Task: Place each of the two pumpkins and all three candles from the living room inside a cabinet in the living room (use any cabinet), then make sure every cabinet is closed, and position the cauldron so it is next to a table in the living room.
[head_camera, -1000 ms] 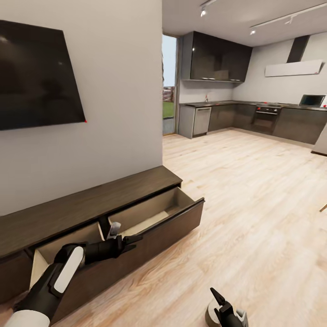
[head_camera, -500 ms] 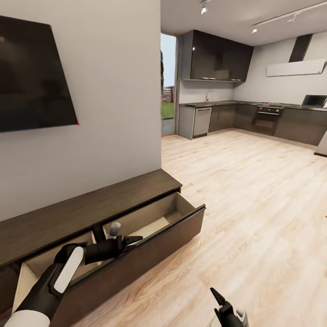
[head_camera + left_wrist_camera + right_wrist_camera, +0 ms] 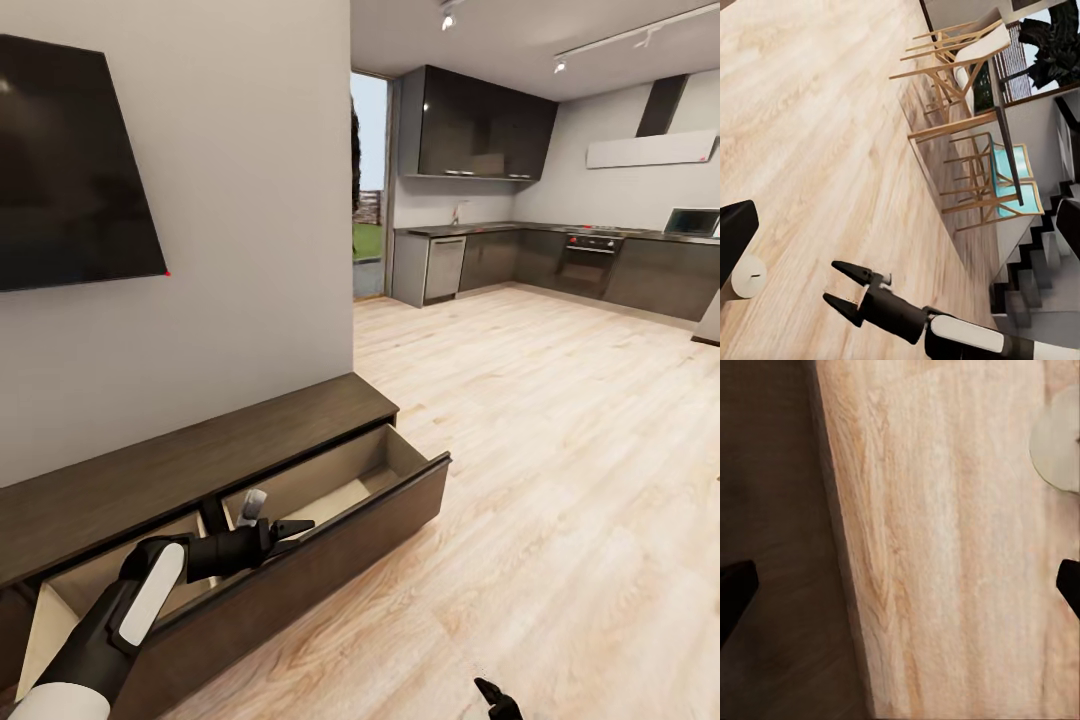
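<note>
Head view: the picture has slid slightly, so the camera turned; the cabinet [image 3: 300, 520] drawers gape as before, and the left claw [image 3: 285, 528] hovers over them, empty, spread unclear. The right claw [image 3: 497, 700] has sunk to the frame edge.

Left wrist view: the right claw [image 3: 844, 289] is wide, near a candle [image 3: 748, 276] on the floor.

Right wrist view: black fingertips [image 3: 735, 589] wide apart over floor [image 3: 945, 547].
</note>
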{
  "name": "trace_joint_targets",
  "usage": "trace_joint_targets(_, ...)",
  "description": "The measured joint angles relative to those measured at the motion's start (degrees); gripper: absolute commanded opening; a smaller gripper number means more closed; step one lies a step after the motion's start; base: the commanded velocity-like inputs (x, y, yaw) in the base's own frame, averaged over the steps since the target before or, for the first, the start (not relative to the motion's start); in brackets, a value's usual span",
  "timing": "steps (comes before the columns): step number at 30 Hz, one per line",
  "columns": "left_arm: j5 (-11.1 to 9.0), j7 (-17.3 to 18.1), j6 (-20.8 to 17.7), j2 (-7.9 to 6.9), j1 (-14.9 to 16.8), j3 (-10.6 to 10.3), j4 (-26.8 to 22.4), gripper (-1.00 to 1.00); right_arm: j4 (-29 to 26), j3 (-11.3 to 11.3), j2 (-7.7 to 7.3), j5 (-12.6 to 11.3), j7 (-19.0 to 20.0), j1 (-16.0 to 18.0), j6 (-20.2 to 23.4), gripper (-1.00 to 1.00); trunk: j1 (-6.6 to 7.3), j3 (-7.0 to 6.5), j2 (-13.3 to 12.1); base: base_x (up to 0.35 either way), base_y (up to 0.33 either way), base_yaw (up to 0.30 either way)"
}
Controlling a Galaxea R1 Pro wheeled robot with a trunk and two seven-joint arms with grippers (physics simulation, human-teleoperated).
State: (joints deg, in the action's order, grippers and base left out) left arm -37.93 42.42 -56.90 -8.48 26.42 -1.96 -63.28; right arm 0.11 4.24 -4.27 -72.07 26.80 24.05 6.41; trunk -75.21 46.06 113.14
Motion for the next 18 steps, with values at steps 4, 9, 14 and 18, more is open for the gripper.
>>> trace_joint_targets(4,0.0,0.0,0.0,0.01,0.0,0.0,0.0,1.00,-0.1,0.0,0.16,0.0,-8.2,0.0,-3.6,1.00,0.00,0.00,0.0,0.000,0.000,0.000)
trace_joint_targets(9,0.0,0.0,0.0,0.00,0.0,0.0,-0.1,1.00,-0.8,0.0,0.25,0.1,-17.7,0.0,-6.8,1.00,0.00,0.00,0.0,0.000,0.000,0.000)
trace_joint_targets(14,0.0,0.0,0.0,0.03,0.0,0.0,-0.1,1.00,-1.0,0.2,0.36,0.2,-21.7,0.0,-9.3,1.00,0.00,0.00,0.0,0.000,0.000,0.000)
trace_joint_targets(18,0.0,0.0,0.0,0.04,0.0,0.0,-0.1,1.00,-1.0,0.5,0.40,0.5,-24.8,0.0,-13.5,1.00,0.00,0.00,0.0,0.000,0.000,0.000)
